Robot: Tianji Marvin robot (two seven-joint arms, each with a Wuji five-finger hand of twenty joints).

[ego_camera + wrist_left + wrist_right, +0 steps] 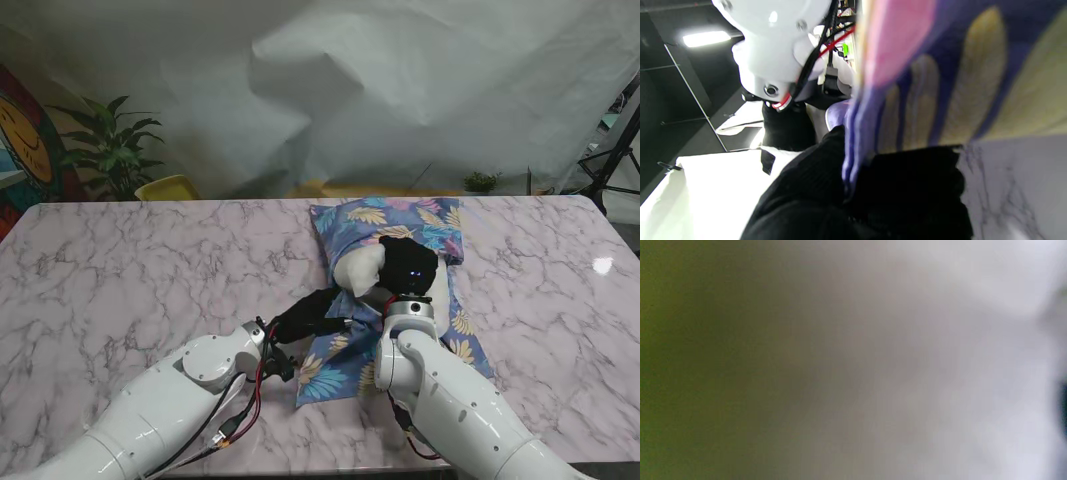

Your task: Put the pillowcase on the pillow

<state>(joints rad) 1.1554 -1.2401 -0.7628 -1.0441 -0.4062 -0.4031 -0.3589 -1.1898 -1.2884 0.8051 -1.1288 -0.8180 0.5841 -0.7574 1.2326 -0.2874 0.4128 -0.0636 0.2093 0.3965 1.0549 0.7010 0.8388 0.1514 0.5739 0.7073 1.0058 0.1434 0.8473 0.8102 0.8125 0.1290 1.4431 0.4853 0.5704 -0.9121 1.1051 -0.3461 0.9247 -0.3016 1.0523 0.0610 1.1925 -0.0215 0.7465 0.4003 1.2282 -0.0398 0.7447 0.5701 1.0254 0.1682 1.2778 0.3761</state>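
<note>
1. The floral pillowcase (pixel 400 300) lies on the marble table (pixel 150 260), a little right of the centre, running from the far middle toward the near edge.
2. The white pillow (pixel 358 270) is partly inside it; a rounded white bulge shows at the case's left edge, and the far part of the case looks filled.
3. The near part of the pillowcase lies flat, its near-left corner close to the table's front edge, between the two arms.
4. The left hand (pixel 310 315), in a black glove, reaches in from the left and is clamped on the case's left edge; the left wrist view shows the blue hem (pixel 853 133) pinched between dark fingers (pixel 813 173).
5. The right hand (pixel 408 268), also black, sits on the pillow at the case's mouth. Whether its fingers are closed on anything I cannot tell; the right wrist view is a grey-green blur.
6. Open room: broad bare marble to the left of the case and a wide strip to its right, out to the table's right edge (pixel 625 250).
7. A potted plant (pixel 110 150) and a white draped backdrop (pixel 400 90) stand beyond the far edge.
</note>
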